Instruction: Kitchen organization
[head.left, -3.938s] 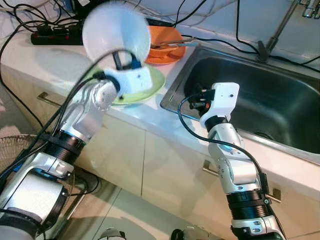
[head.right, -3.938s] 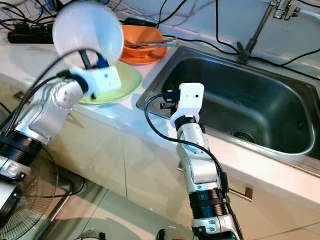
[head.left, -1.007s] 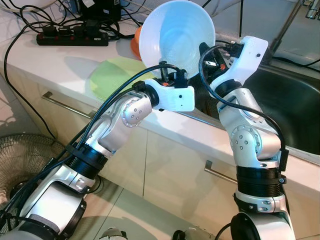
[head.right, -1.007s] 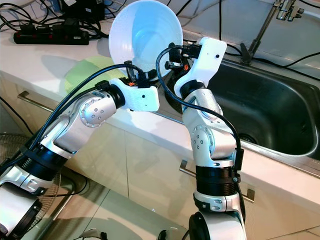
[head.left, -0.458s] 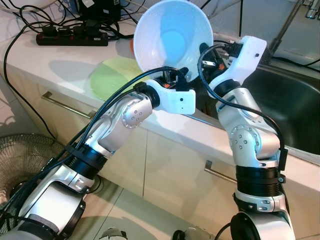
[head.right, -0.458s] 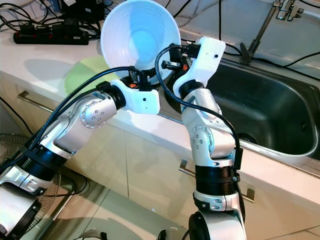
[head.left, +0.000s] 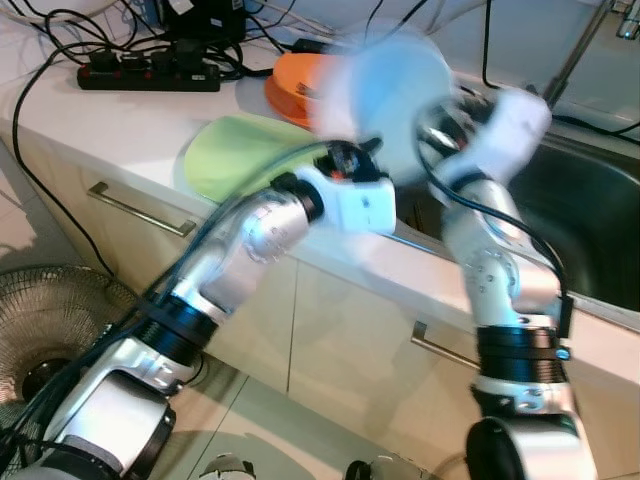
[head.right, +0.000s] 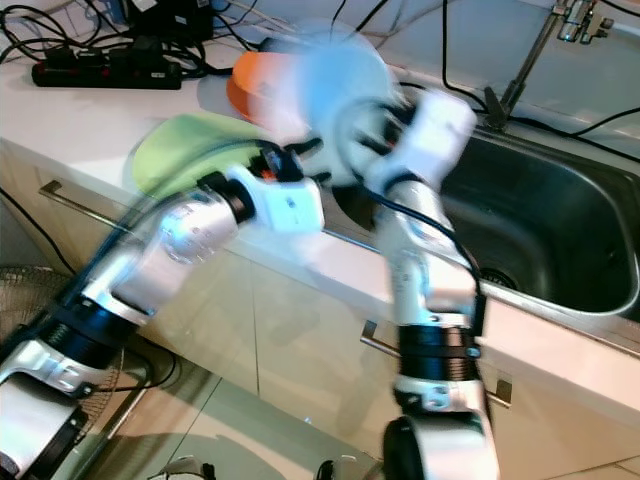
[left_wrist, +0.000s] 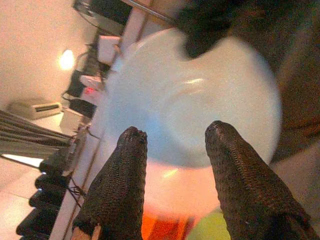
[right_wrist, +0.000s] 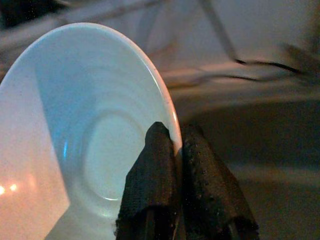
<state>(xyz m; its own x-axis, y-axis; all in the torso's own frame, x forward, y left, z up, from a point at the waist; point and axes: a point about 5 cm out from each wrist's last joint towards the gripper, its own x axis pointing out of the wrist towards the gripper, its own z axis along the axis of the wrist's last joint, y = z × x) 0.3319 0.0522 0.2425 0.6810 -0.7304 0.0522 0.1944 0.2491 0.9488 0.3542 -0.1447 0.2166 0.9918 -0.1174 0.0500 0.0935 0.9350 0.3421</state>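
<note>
From the left eye view I see the white bowl (head.left: 395, 95) raised above the counter edge (head.left: 120, 130), between my two arms and blurred, near the rim of the sink (head.left: 590, 220); behind it sit the orange bowl (head.left: 290, 80) and the green plate (head.left: 245, 155). The right eye view gives the same arrangement, with a power strip (head.right: 100, 75) at the back of the counter. In the left wrist view the left gripper (left_wrist: 172, 145) has its fingers spread apart with the bowl beyond them, not clamped, so I judge this hand has given the bowl up. In the right wrist view the right gripper (right_wrist: 172, 155) is pinched tight on the bowl's rim, probably so it can carry the bowl toward the sink.
</note>
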